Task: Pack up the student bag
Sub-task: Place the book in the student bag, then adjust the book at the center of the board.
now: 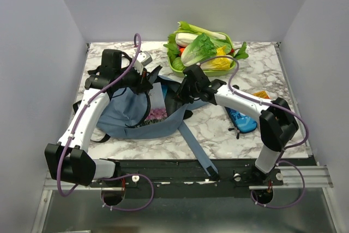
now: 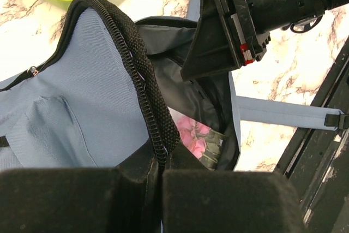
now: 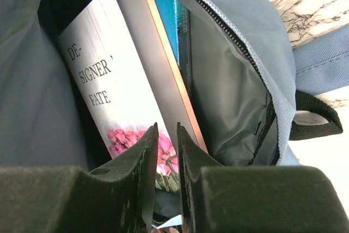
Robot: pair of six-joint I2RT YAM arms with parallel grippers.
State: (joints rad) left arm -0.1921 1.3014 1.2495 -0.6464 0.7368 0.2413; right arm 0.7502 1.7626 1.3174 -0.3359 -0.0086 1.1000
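Observation:
The student bag, grey-blue fabric, lies on the marble table with its mouth facing right. My left gripper is shut on the black zipper edge and holds the flap up, pinching it at the left gripper's jaws. My right gripper is at the bag's mouth. In the right wrist view the right gripper has its jaws a little apart, just above a white book with pink flowers that lies inside the bag. A second book lies beside it.
A green basket of leafy vegetables stands at the back. A blue pencil case lies under the right forearm, with a small orange item near it. One bag strap runs toward the table's front edge.

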